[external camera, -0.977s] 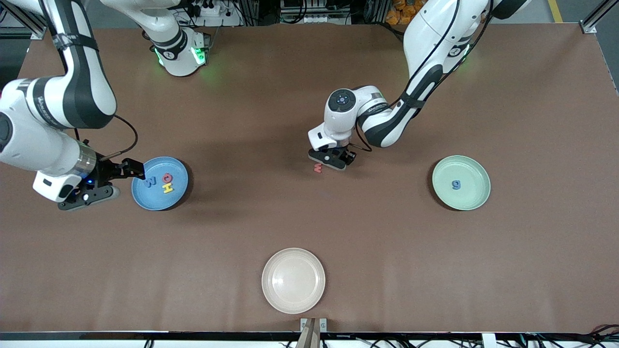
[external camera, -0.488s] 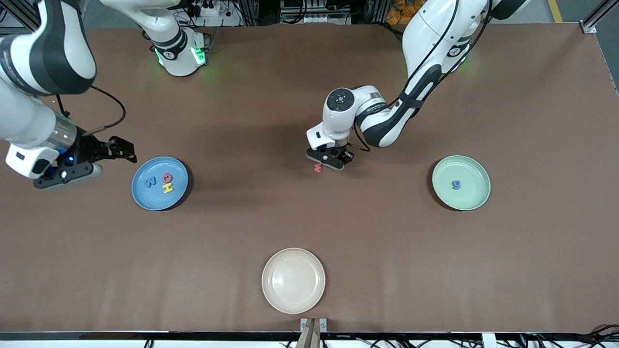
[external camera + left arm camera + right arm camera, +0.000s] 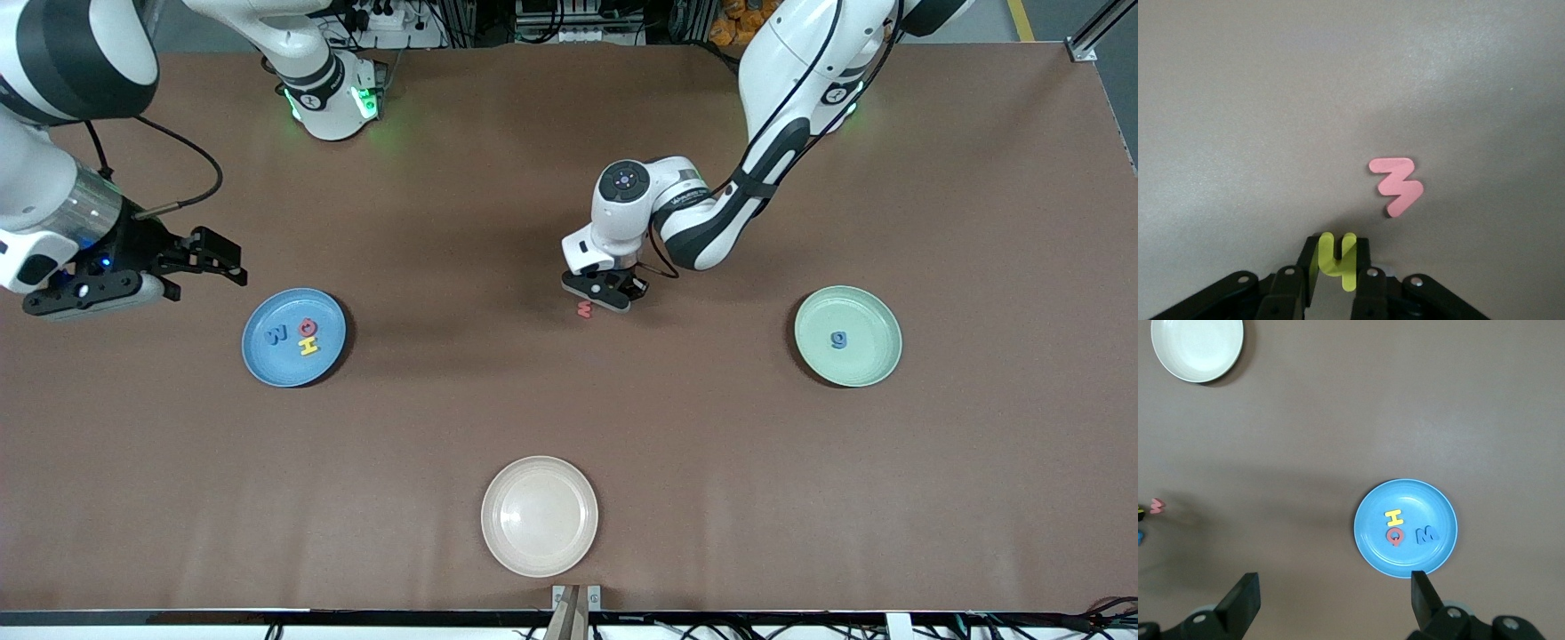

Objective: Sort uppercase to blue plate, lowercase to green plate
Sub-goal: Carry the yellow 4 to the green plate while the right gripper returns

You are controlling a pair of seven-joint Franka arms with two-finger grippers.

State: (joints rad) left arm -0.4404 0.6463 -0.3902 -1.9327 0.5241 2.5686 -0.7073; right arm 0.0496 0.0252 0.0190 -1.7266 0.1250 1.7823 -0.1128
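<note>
Brown matting covered the whole table (image 3: 569, 427), with cables and frames along its edge by the arms' bases.

The left gripper (image 3: 602, 291) was low at the middle of the table, its fingers (image 3: 1308, 263) pressed together on the yellow h (image 3: 1338, 260), which lay flat between the pads. The red w (image 3: 584, 308) lay flat just beside it, nearer the front camera, not touching it. The grip looked good: most of the h sat between the pads, but the foam could twist or slip out on the lift or on the carry to the green plate (image 3: 847, 335). A lift that drifted sideways might also nudge the w. A blue letter, probably the m (image 3: 1140, 537), showed only as a sliver in the right wrist view, close by the gripper, and could be knocked too.

The left arm reached in from its base, elbow bent, wrist pointing straight down at the table.

The right gripper (image 3: 200, 253) hung spread wide and empty, near the blue plate (image 3: 293, 337) but off its rim, toward the right arm's end of the table; that arm was rising away from the plate.

On the blue plate lay the blue M (image 3: 276, 334), red Q (image 3: 308, 326) and yellow H (image 3: 308, 346). A blue g (image 3: 838, 339) lay in the green plate. A cream plate (image 3: 539, 516) sat nearest the front camera. The teal R was not in view.
</note>
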